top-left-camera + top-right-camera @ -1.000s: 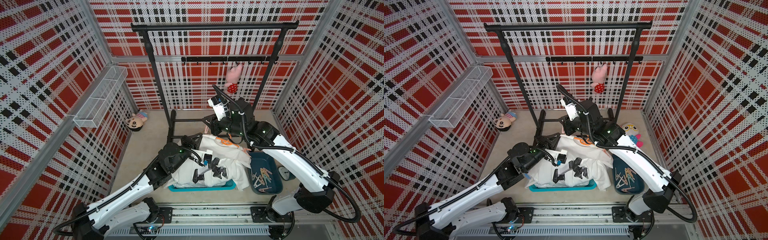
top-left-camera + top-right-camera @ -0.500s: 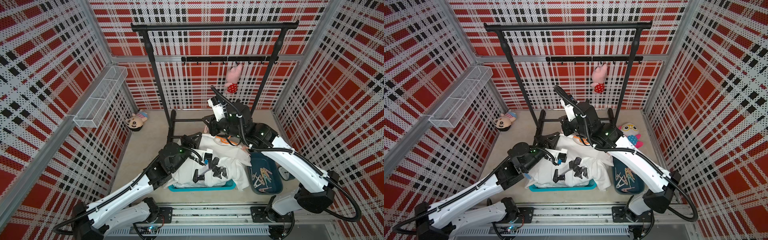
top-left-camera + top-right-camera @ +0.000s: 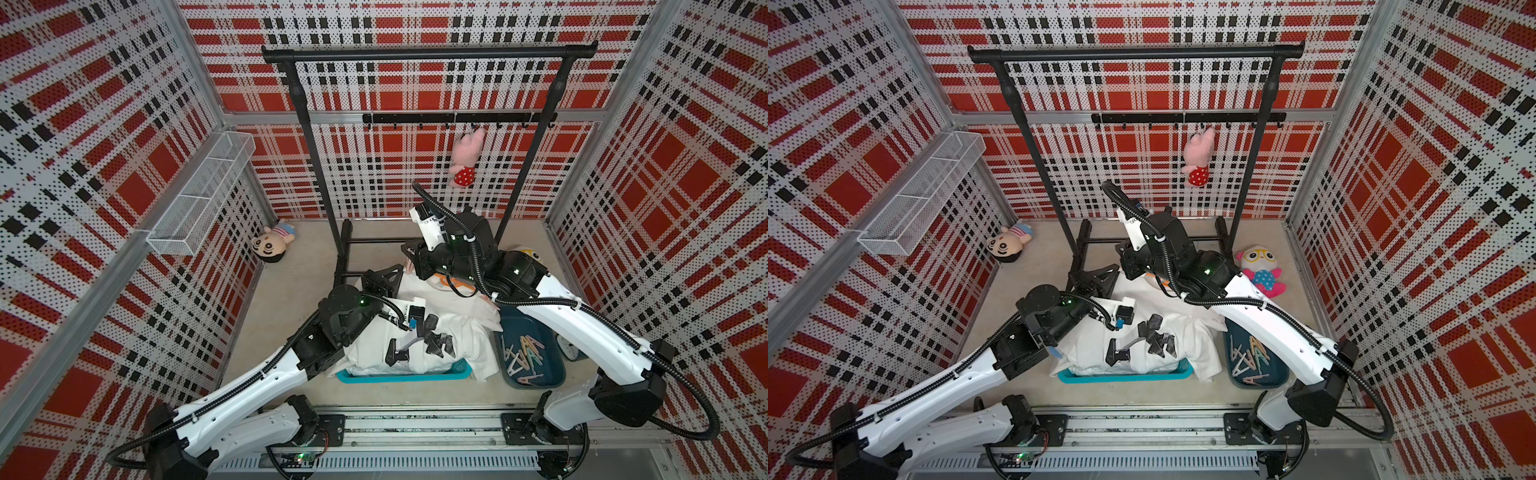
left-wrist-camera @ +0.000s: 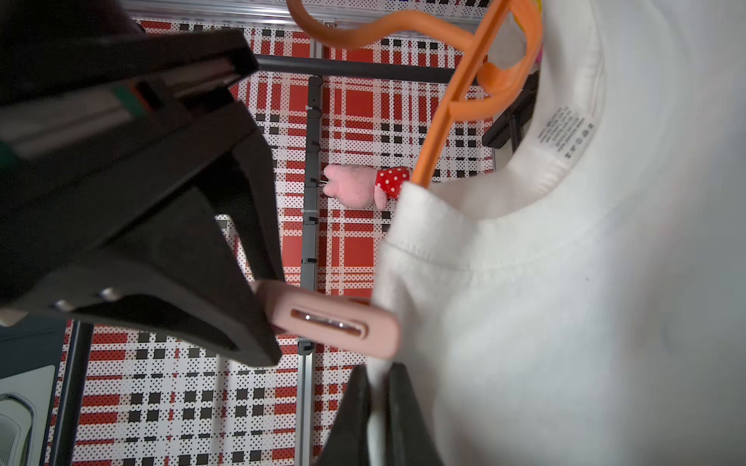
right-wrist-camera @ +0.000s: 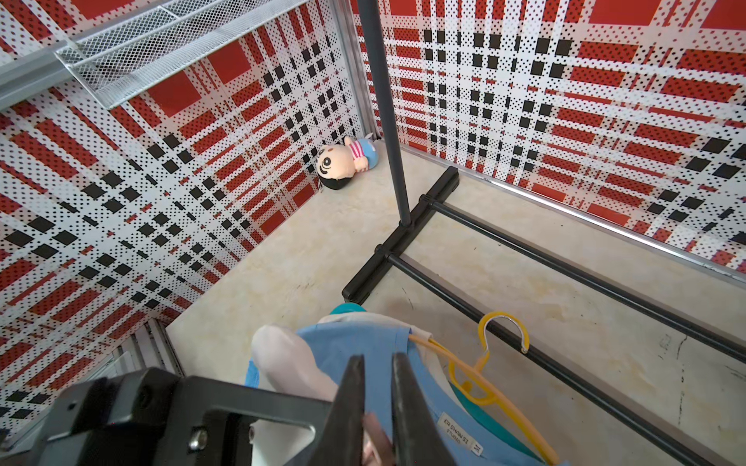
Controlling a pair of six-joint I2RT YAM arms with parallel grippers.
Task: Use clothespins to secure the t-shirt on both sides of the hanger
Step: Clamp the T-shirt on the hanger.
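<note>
starting the first pin: right end effector point(image 5: 378, 363) clamped on a pink clothespin point(image 4: 331, 322) touching the t-shirt point(image 4: 545, 302) just beside the left end effector point(image 4: 379, 375), which pinches it; neither hanger point(image 4: 444, 117) side looks pinned.

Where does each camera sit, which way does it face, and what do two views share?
Both top views: high over the front rail, facing down toward the clothes rack; left arm and right arm show.
Right wrist: faces down past the right gripper, shut on a pink clothespin, to the floor and boy doll.
Left wrist: faces along the left gripper, shut on the white t-shirt; the right gripper shows too.
Shared: both wrist views show the pink clothespin.
</note>
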